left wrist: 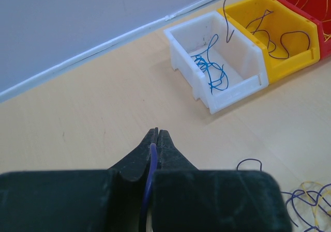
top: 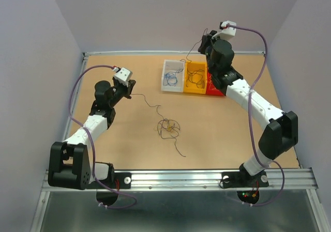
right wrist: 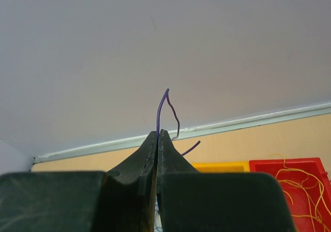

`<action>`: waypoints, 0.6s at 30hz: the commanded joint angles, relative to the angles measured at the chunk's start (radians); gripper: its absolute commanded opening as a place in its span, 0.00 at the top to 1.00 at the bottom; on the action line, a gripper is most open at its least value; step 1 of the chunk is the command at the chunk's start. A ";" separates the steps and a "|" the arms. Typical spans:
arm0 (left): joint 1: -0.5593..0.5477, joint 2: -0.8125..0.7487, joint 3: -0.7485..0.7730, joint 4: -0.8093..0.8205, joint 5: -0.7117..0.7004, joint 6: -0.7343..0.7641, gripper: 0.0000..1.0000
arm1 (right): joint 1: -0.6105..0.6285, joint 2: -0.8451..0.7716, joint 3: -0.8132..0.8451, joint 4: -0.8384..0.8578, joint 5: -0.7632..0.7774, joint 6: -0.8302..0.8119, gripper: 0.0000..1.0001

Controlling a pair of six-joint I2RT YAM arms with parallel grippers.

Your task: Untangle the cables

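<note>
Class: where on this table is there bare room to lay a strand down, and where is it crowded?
Bare: near-right table, between the tangle, right arm and front rail; also the far-left corner between left gripper and white bin. Crowded: the bin row by the right arm, and the centre, where a strand trails from the tangle.

top external: high, behind both arm bases (top: 70, 165), looking down on the whole desk (top: 217, 139) | left wrist: low, close behind its jaws, facing across the desk to white bin (left wrist: 232, 95) and yellow bin (left wrist: 289, 61) | right wrist: higher up, facing back wall (right wrist: 155, 35) above yellow bin and red bin (right wrist: 289, 163) | shared: yellow bin, all views
</note>
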 commanded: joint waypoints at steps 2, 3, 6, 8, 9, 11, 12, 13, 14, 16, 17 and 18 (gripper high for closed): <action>-0.012 -0.033 -0.015 0.061 -0.013 0.020 1.00 | 0.001 0.015 0.130 0.021 0.015 -0.040 1.00; -0.012 -0.035 -0.013 0.060 -0.014 0.021 1.00 | 0.001 0.017 0.150 0.020 0.015 -0.043 0.99; -0.015 -0.033 -0.015 0.060 -0.017 0.023 1.00 | 0.001 0.023 0.176 0.014 0.027 -0.055 0.99; -0.017 -0.035 -0.015 0.059 -0.019 0.024 1.00 | 0.001 0.026 0.194 0.012 0.038 -0.062 1.00; -0.019 -0.035 -0.015 0.061 -0.019 0.026 1.00 | 0.001 0.026 0.200 0.006 0.039 -0.068 1.00; -0.020 -0.036 -0.015 0.061 -0.023 0.029 1.00 | 0.001 0.021 0.191 0.004 0.041 -0.069 0.99; -0.022 -0.038 -0.018 0.060 -0.023 0.029 1.00 | 0.002 0.015 0.184 0.006 0.044 -0.066 1.00; -0.022 -0.040 -0.016 0.061 -0.025 0.029 1.00 | 0.001 0.017 0.176 0.007 0.045 -0.066 0.99; -0.022 -0.040 -0.019 0.061 -0.023 0.029 1.00 | 0.002 0.015 0.159 0.011 0.053 -0.068 1.00; -0.025 -0.043 -0.021 0.060 -0.023 0.029 1.00 | -0.002 0.017 0.145 0.024 0.059 -0.074 0.99; -0.026 -0.044 -0.021 0.059 -0.023 0.030 1.00 | -0.004 0.017 0.136 0.030 0.058 -0.072 0.99; -0.026 -0.044 -0.019 0.061 -0.025 0.030 1.00 | -0.011 0.018 0.125 0.035 0.055 -0.066 1.00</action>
